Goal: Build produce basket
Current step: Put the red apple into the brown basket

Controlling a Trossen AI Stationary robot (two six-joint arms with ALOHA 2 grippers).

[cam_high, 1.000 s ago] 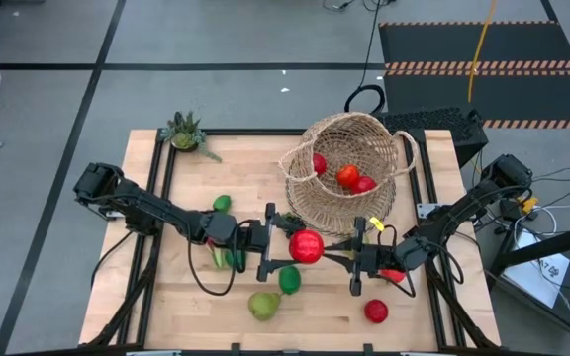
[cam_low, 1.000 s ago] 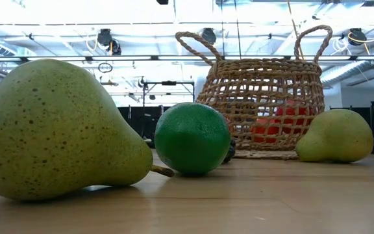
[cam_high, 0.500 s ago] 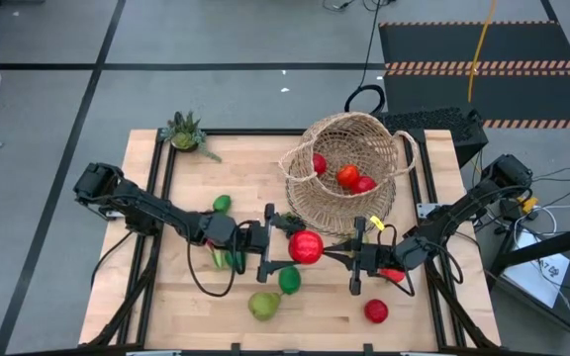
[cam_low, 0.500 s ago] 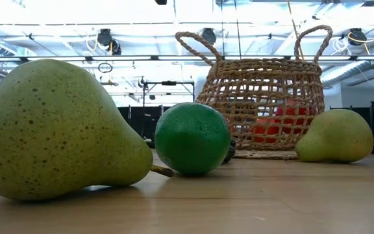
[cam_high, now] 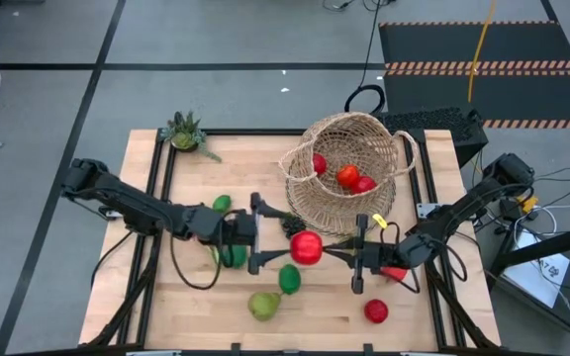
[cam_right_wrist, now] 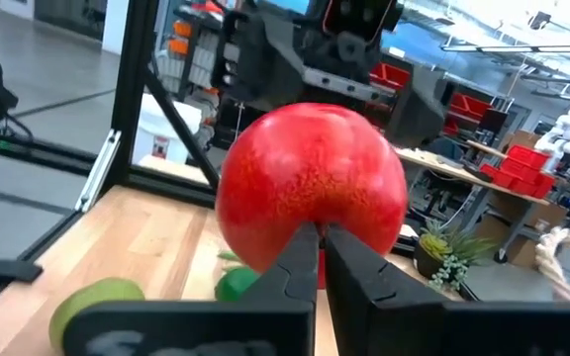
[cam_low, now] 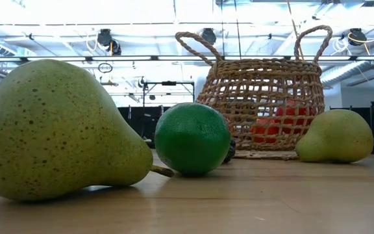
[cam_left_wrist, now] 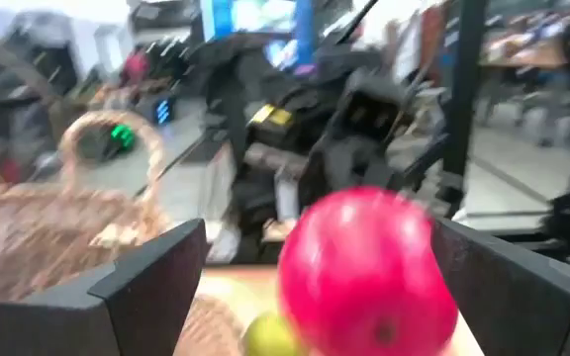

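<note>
A red apple [cam_high: 306, 247] hangs above the middle of the table, just near of the basket [cam_high: 349, 168]. My right gripper [cam_high: 329, 253] is shut on it from the right. My left gripper [cam_high: 283, 237] stands open just left of the apple. In the left wrist view its two fingers stand wide on either side of the apple [cam_left_wrist: 364, 272] and do not touch it. The wicker basket stands upright, with red fruits [cam_high: 349, 178] inside. A lime [cam_high: 289, 279], a pear [cam_high: 263, 305] and a red fruit [cam_high: 376, 311] rest on the table. My right gripper pinches the apple at the side that faces it [cam_right_wrist: 315, 220], only at the free ends of its nearly closed fingers [cam_right_wrist: 295, 259]. The fingertips hide what small part they pinch. The fingers lie level and come from the table's right. The apple sits beyond them, clear of the table.
A potted plant [cam_high: 186, 132] stands at the far left corner. A lime [cam_high: 222, 204], dark grapes [cam_high: 293, 225] and green fruit [cam_high: 232, 257] lie under and around my left arm. The low view shows a big pear [cam_low: 57, 130], a lime [cam_low: 192, 138] and a pear [cam_low: 335, 135].
My left gripper has drawn back toward the table's left edge and risen a little, away from the apple it stood around. The apple has kept its place at the tips of my right gripper.
</note>
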